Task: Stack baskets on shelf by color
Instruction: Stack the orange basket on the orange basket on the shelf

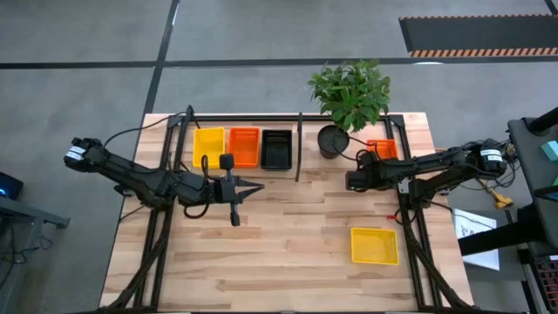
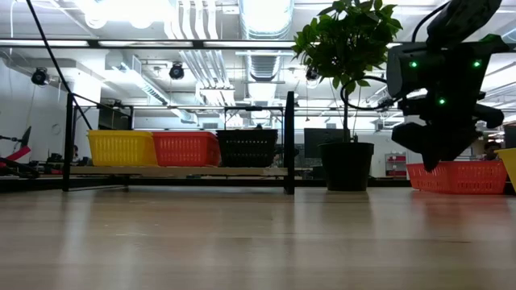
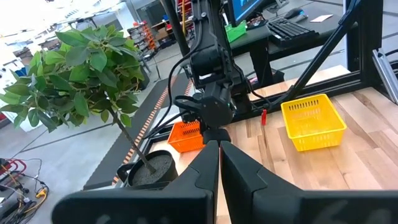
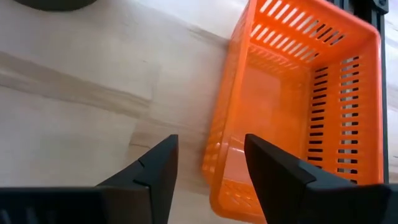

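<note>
A slatted pale wooden tabletop (image 1: 288, 244) is filling the middle of the overhead frame, grey floor around it. At upper left of the table, the light-wood shelf with thin black rods (image 1: 296, 148) is carrying three mesh baskets in a row: yellow (image 1: 208, 146), red-orange (image 1: 243, 146), black (image 1: 276, 148). The right gripper (image 4: 208, 163) is hovering with jaws partly open and holding nothing, over the near wall of a loose red-orange plastic mesh basket (image 4: 298, 106) at right of centre, beside the potted plant (image 1: 347, 96). A second yellow mesh basket (image 1: 374, 245) is lying at lower right. The left gripper (image 1: 253, 188) is waiting closed and empty at centre left. Recommendation: straddle that wall squarely, one finger inside, before closing.
</note>
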